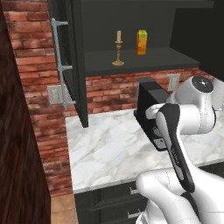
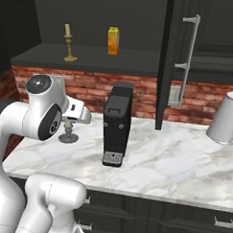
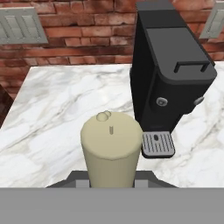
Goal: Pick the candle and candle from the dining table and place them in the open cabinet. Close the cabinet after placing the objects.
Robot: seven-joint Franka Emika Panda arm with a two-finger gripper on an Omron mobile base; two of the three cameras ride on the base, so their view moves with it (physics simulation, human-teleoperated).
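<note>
**Second candle in the gripper above the marble worktop; first candle on the cabinet shelf**

The gripper is closed narrowly on a cream stick candle, seen end-on in the hand view with its small wick at the top face. The finger tips themselves are mostly hidden behind the candle body. In the right base view the grey-silver holder with its round base shows just below the white hand, at or just above the marble worktop near the worktop's left end; whether the base touches the stone cannot be told.

Just beside the held candle, toward the middle of the worktop, stands a black coffee machine, upright, its grated drip tray facing the front edge. A white paper-towel roll stands near the worktop's right end. Dark drawers run below the front edge.

Behind the worktop is a red brick wall carrying grey socket plates.

Above, the black cabinet stands open. Its left door and right door are both swung outward, each with a long vertical silver bar handle. On the dark inner shelf the brass-gold candle stands upright toward the left part of the shelf, with an amber-orange carton near it on its right, the two apart
</note>
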